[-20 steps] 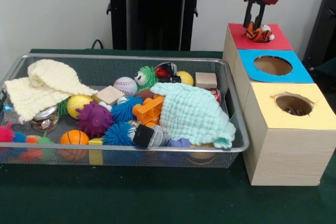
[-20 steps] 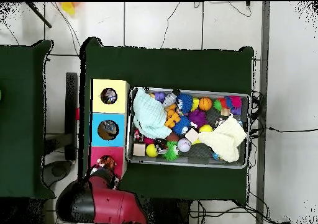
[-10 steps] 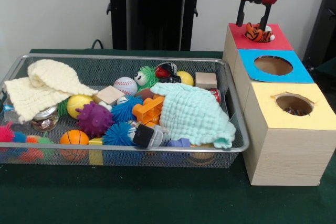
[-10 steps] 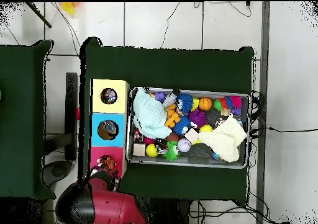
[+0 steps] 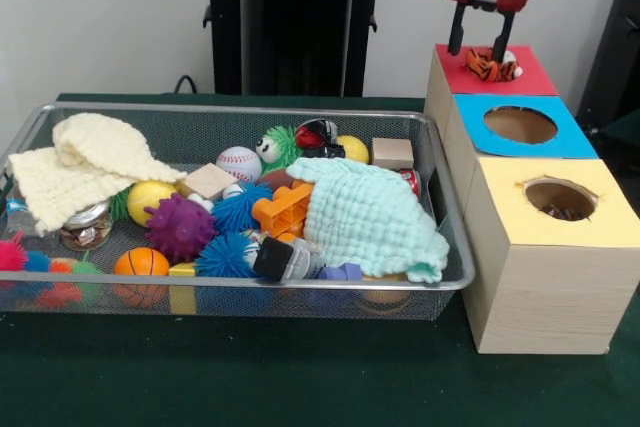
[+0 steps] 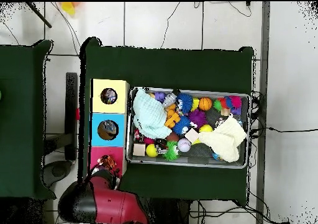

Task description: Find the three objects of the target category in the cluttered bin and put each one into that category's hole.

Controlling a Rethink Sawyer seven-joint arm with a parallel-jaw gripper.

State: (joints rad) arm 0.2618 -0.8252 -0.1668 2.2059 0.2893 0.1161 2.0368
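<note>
In the front view, a red and black gripper (image 5: 480,37) hangs above the red-topped box (image 5: 520,77), its two dark fingers spread apart and holding nothing. Just below it, a small orange and black striped tiger toy (image 5: 488,66) sits on the red top where that box's hole would be, partly sunk in. Beside it stand a blue-topped box (image 5: 565,142) and a yellow-topped box (image 5: 610,217), each with an open round hole. A wire mesh bin (image 5: 445,282) on the green table (image 5: 300,377) holds balls, spiky toys, blocks, a mint cloth (image 5: 370,217) and a cream cloth (image 5: 85,162). In the overhead view, the arm covers the gripper (image 6: 102,172), and the tiger toy (image 6: 107,164) shows on the red-topped box (image 6: 115,154) next to the bin (image 6: 248,97). The toy looks soft, light and squashable, probably easiest to pinch across its plump middle.
</note>
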